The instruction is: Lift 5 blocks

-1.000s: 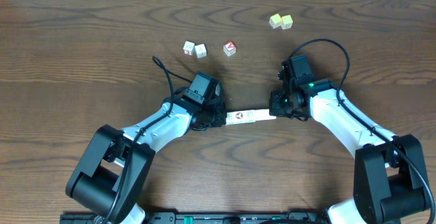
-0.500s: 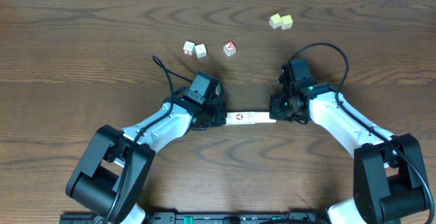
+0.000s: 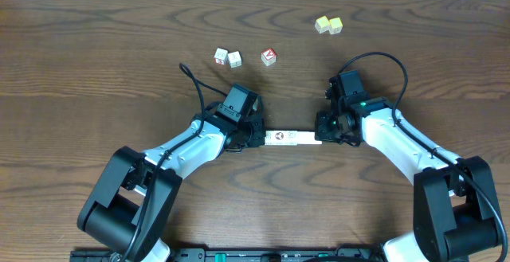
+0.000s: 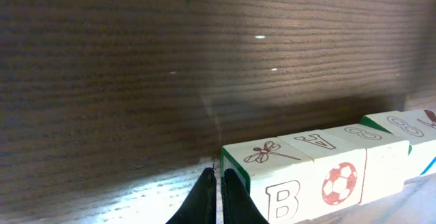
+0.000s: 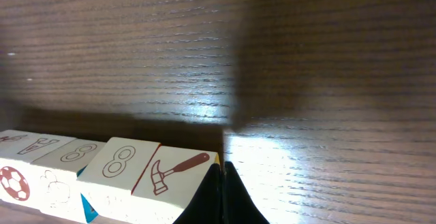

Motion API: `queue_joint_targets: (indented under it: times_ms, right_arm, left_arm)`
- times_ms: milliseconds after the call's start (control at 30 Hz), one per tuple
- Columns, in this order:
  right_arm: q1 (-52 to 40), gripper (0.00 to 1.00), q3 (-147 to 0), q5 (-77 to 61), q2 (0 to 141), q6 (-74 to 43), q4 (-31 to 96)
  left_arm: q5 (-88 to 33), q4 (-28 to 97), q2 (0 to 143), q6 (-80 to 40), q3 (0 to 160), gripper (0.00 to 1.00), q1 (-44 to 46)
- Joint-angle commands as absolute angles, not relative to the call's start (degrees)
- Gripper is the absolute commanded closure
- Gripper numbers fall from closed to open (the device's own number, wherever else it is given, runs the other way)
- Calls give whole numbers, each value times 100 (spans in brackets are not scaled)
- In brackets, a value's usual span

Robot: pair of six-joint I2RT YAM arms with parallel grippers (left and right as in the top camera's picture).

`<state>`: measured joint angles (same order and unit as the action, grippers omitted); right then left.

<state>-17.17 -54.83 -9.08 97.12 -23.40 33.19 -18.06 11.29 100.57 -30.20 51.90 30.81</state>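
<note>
Here, the blocks (image 3: 288, 138) form one row, clamped endwise between the closed left gripper (image 4: 218, 180) and closed right gripper (image 5: 223, 175).
Likely light, stiff, slick: press the end faces squarely.

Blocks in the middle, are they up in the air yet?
Done: the row of blocks is lined up. In hand: the shut left claw and right claw squeeze its ends. To do: lifting it clear of the table; I cannot tell if it is off yet.

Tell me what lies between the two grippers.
A straight row of blocks, set end to end, spans the gap from the left gripper to the right gripper; the overhead view shows it.
</note>
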Motion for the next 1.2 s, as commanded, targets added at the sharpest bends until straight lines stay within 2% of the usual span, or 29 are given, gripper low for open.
queue_joint_targets:
  times_ms: [0,833,1167]
  right_arm:
    - [-1990,99,-5452,-1929,9786,-2484,3227]
    - [-1970,99,-5454,-1256,10090,-2504,2799]
    - [-1575,99,-5865,-1050,10086,-2123,3385]
  left_arm:
    - [-1981,1007,10062,-2895,5509,93,3277]
    - [-1575,1160,10064,-2880,5509,93,3286]
    - [-1166,1286,10049,-2877,5511,93,3264]
